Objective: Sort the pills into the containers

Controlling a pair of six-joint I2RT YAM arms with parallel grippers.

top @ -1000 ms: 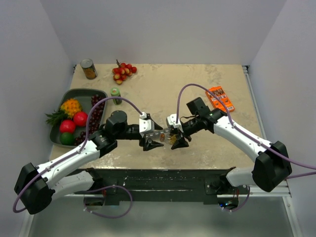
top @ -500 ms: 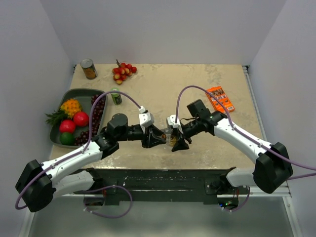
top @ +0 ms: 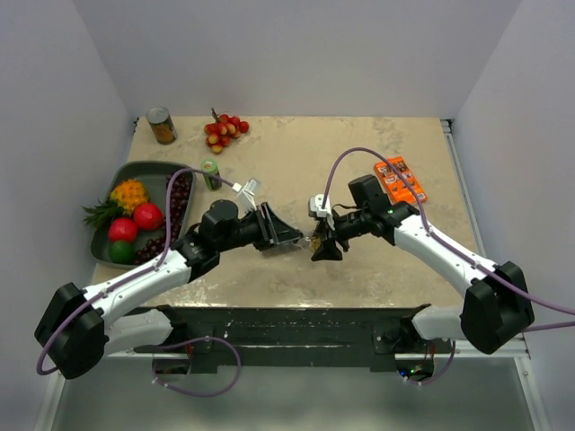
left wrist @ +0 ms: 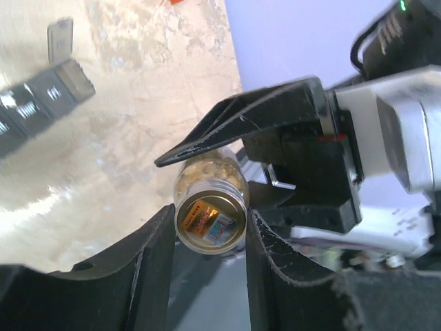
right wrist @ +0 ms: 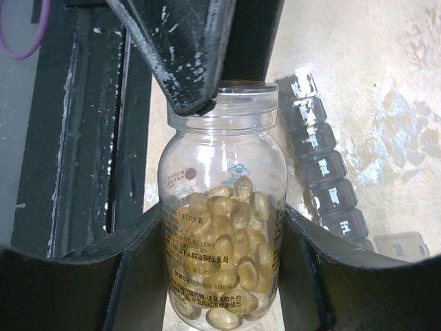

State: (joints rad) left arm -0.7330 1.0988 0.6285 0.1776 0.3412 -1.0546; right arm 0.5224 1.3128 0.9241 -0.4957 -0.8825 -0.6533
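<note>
Two robot arms are meeting over the near middle of a table (top: 377, 135), sharing one small clear bottle (right wrist: 220, 207) between them. The right gripper (right wrist: 220, 276) is holding the bottle by its body, one dark finger (right wrist: 138, 276) pressing on each side, set about half wide. The pills (right wrist: 227, 255), glossy yellowish capsules, are filling the lower half of the bottle, right between those fingers.

The left gripper (left wrist: 210, 231) is coming at the bottle from the opposite side and is clamping its neck end, its two fingers touching the rim on either side. From the left wrist, the bottle's round end is facing straight out of the grip, with a right finger lying along the bottle just beyond it.

The strip (right wrist: 331, 179) of grey compartments is lying on the table beneath and to one side of the right fingers, near but not touching them. A lid (left wrist: 60, 31) at one end is standing open.
</note>
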